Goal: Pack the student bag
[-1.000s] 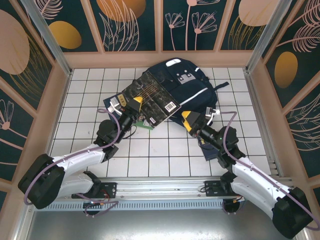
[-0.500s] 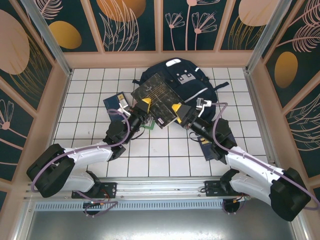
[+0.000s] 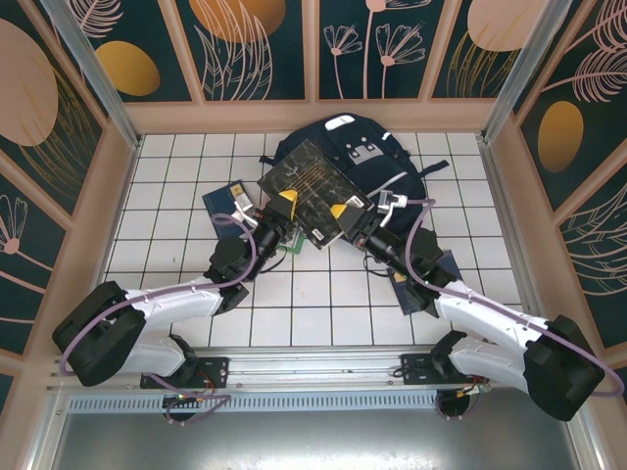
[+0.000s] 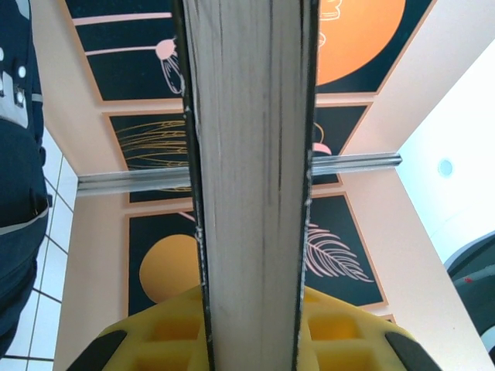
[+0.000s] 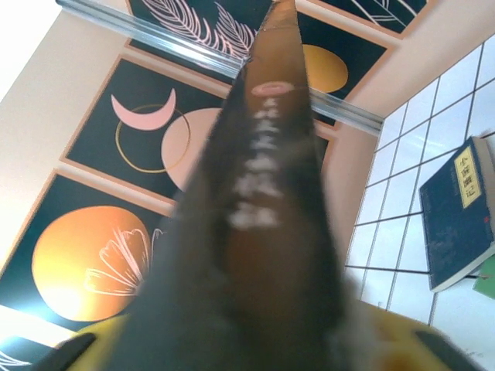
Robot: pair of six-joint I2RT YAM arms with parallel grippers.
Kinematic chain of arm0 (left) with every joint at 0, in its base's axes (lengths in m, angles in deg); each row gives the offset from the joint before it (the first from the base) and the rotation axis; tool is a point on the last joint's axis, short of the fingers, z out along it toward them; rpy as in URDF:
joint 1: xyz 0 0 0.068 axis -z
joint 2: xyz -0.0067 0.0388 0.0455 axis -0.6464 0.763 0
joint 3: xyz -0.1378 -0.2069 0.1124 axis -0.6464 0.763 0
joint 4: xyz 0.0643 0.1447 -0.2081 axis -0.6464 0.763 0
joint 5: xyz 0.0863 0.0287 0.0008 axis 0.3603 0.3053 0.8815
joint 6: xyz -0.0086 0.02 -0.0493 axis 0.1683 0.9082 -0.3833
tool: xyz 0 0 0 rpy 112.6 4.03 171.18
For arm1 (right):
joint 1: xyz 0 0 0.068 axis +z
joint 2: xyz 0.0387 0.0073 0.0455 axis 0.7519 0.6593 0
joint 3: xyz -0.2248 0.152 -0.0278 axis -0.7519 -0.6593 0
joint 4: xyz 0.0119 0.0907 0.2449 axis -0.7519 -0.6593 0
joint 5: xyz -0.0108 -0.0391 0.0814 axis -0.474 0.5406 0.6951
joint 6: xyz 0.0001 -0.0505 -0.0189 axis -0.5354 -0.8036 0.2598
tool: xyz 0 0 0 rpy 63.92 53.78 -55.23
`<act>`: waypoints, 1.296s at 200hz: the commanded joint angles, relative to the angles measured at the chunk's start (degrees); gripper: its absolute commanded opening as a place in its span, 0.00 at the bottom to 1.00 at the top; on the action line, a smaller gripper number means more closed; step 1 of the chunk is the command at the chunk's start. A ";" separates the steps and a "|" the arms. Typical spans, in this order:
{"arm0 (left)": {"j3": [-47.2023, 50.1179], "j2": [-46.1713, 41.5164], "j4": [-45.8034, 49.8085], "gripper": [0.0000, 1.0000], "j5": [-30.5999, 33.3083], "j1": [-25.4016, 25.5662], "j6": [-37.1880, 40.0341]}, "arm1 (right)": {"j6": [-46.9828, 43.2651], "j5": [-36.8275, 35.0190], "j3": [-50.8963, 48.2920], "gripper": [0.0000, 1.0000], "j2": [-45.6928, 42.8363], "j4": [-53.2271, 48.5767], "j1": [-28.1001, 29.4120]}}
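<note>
Book (image 3: 306, 186) held in left jaws, right jaws closing on it, over student bag (image 3: 384, 168).

The top external camera is fixed above and behind the arm bases. It faces down and forward across the white tiled table (image 3: 294, 294) to the far wall, giving the distant view of the whole cell. The left wrist camera sits directly against the page edge of a large dark-covered book (image 4: 251, 178) and looks upward along it to the dark floral wall panels (image 4: 155, 147); a navy-blue fabric backpack (image 4: 15, 154) borders its frame. The right wrist camera is equally close to the same book, which is blurred there. It tilts upward to the panels and also takes in tiles and a small dark-blue book (image 5: 456, 212). All three views share the large book and the panels.
</note>
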 commanded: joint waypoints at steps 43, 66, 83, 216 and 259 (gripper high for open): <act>-2.68 -5.91 10.09 0.64 2.02 0.52 9.49 | -6.71 -16.67 5.17 0.00 -12.31 -27.36 -2.01; -11.81 -6.69 27.68 0.71 0.49 0.42 23.84 | -8.82 -22.77 7.90 0.00 -18.18 -42.83 -5.86; -22.13 -1.65 38.60 0.75 -7.37 0.33 36.10 | -8.86 -26.69 9.89 0.00 -21.18 -54.52 -9.25; -99.31 59.02 88.58 0.73 -32.74 -4.24 62.50 | -26.93 -27.40 18.05 0.00 -33.89 -74.61 -26.35; -101.18 65.81 83.80 0.72 -41.60 -6.46 59.89 | -28.01 -24.78 17.45 0.00 -33.98 -72.30 -26.32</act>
